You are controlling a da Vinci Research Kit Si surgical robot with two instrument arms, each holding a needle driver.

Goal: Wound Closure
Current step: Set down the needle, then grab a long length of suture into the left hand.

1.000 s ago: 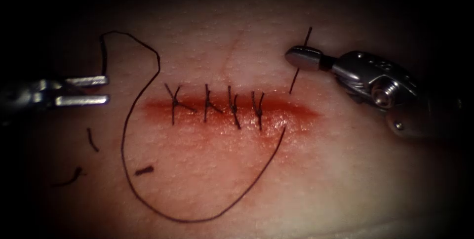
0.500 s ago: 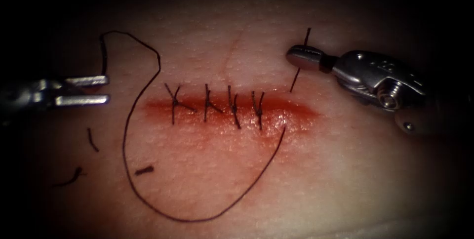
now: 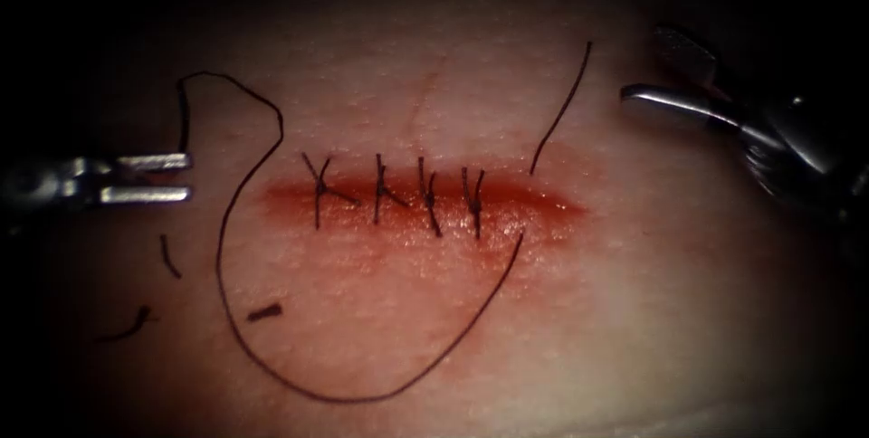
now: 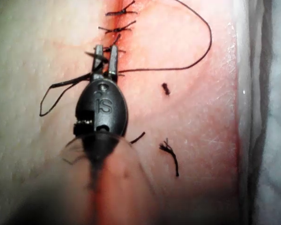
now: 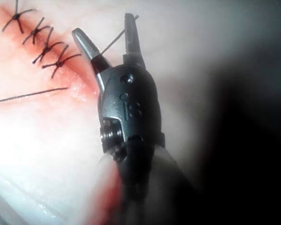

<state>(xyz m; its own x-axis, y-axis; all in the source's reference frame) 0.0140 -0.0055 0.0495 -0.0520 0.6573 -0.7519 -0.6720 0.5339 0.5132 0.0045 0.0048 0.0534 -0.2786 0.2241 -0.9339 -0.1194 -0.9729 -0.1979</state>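
Gaping right hand (image 3: 644,62) beside loose thread (image 3: 344,399).

**Setting: surgical-robotics practice bench**

The place read as a lab bench for suturing practice, not an operating room. A slab of pale tissue (image 3: 434,329) lay lit from above, with darkness around the lit patch. It carried one straight cut (image 3: 425,198) stained with red fluid (image 3: 543,212), crossed by four tied stitches (image 3: 398,194). Cut ends of thread (image 3: 264,313) lay loose on the surface. Two small metal wristed tools (image 3: 145,177) (image 3: 674,71) entered from opposite sides.
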